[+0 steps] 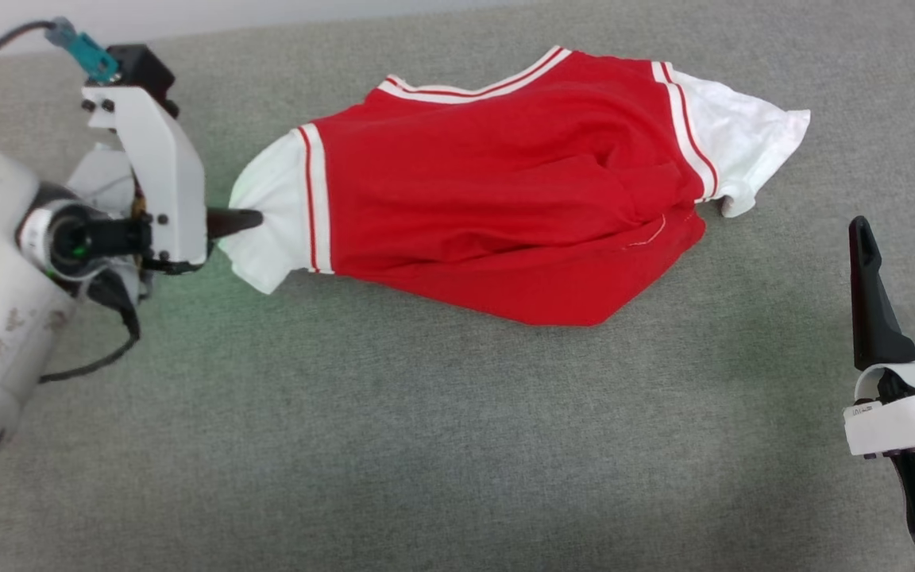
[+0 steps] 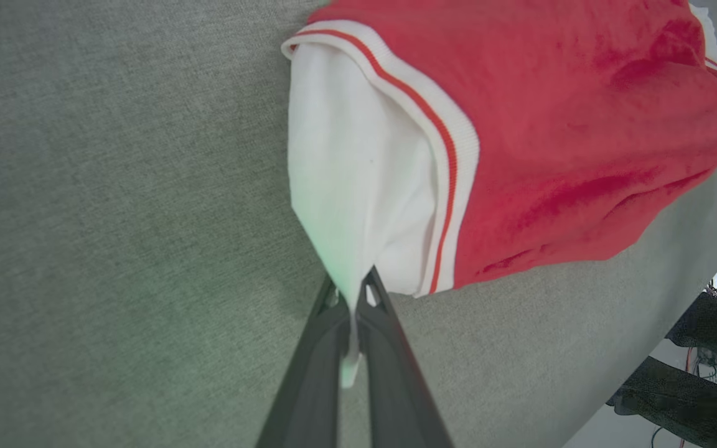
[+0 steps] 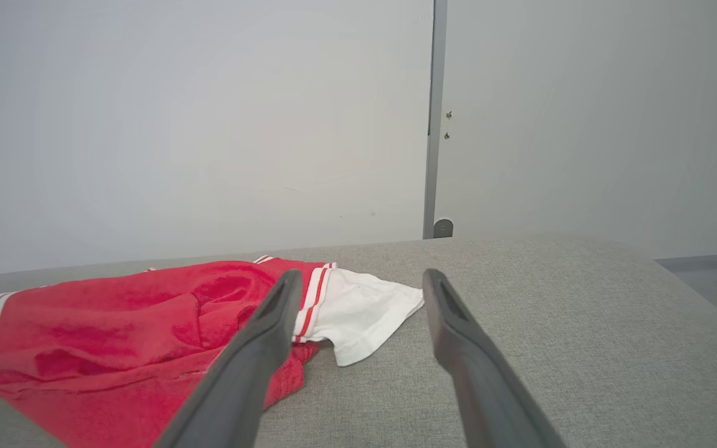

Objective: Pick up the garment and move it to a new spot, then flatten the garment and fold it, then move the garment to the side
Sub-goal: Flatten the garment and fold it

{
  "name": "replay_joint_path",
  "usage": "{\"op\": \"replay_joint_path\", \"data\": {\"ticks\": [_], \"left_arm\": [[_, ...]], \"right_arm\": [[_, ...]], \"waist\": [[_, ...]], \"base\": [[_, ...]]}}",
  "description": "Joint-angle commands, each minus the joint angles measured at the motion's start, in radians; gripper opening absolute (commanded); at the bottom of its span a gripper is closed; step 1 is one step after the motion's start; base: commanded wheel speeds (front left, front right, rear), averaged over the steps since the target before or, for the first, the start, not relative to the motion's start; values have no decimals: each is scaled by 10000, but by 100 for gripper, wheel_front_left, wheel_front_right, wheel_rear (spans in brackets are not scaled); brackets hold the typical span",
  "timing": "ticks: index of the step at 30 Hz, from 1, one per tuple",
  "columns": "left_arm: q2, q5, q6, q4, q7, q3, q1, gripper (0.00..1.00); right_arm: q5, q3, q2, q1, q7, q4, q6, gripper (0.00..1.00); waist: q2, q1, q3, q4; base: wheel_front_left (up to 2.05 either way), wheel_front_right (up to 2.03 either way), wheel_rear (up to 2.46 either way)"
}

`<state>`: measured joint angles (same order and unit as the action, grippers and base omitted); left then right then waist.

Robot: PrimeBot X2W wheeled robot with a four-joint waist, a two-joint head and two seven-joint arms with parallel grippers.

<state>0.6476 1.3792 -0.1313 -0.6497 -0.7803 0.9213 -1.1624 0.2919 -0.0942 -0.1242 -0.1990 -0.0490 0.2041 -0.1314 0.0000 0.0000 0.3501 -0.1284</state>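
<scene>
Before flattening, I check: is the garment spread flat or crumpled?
Crumpled. The garment lies bunched, with deep folds across its red body.

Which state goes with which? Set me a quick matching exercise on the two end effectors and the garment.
Things:
1. left end effector
2. right end effector
3. garment
4. right-side sleeve

States:
a. open, holding nothing
b. white, lying loose on the grey surface
c. shut on the left-side sleeve
d. red body, rumpled

Pairs: 1-c; 2-a; 3-d; 4-b

Grey fabric surface (image 1: 426,413), perhaps a couch, bears the rumpled garment (image 1: 505,199).
</scene>
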Motion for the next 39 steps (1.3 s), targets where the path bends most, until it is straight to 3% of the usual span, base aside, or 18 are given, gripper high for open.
{"op": "replay_joint_path", "data": {"ticks": [1, 2, 3, 4, 5, 10, 18, 22, 25, 32, 39], "left_arm": [[-78, -73, 17, 31, 104, 6, 84, 4], [-105, -90, 17, 23, 203, 23, 104, 27], [-120, -177, 17, 43, 308, 72, 107, 44], [-116, -296, 17, 89, 455, 135, 107, 90], [-106, -330, 17, 78, 615, 132, 140, 100], [176, -766, 18, 585, 2169, 222, 445, 100], [486, -1706, 18, 1003, 6484, 79, 1577, 100], [349, -2423, 108, 888, 8643, 47, 2306, 100], [159, -2894, 451, 941, 9838, 86, 2878, 100], [-306, -4012, 1323, 1545, 10448, -381, 3820, 100], [-990, -6049, 1860, 3286, 10439, -2517, 5146, 100]], "right_arm": [[24, -2, -54, 92, -31, 45, 10, 100], [34, 10, -67, 106, -63, 49, 10, 100], [31, 25, -81, 117, -97, 50, 10, 100], [37, 37, -96, 124, -116, 46, 10, 100], [45, 45, -115, 130, -158, 42, 10, 100], [174, 300, -310, 107, -477, -120, 10, 100], [423, 739, -864, -170, -1094, -584, 10, 100], [805, 1007, -1484, -548, -1923, -1101, 10, 100], [1204, 1154, -2198, -1055, -2719, -1634, 10, 100], [1827, 1345, -3734, -2426, -4350, -3022, 10, 100], [2463, 1666, -5350, -4275, -6327, -4924, 10, 100]], "waist": [[0, 0, -55, 51], [0, 0, -66, 51], [0, 0, -87, 47], [0, 0, -116, 41], [0, 0, -150, 36], [0, 0, -376, 85], [0, 0, -778, 574], [0, 0, -949, 992], [0, 0, -1017, 1456], [0, 0, -848, 2463], [0, 0, -187, 3498]], "base": [[0, 0, 0], [0, 0, 0], [0, 0, 0], [0, 0, 0], [0, 0, 0], [0, 0, 0], [0, 0, 0], [0, 0, 0], [0, 0, 0], [0, 0, 0], [0, 0, 0]]}}
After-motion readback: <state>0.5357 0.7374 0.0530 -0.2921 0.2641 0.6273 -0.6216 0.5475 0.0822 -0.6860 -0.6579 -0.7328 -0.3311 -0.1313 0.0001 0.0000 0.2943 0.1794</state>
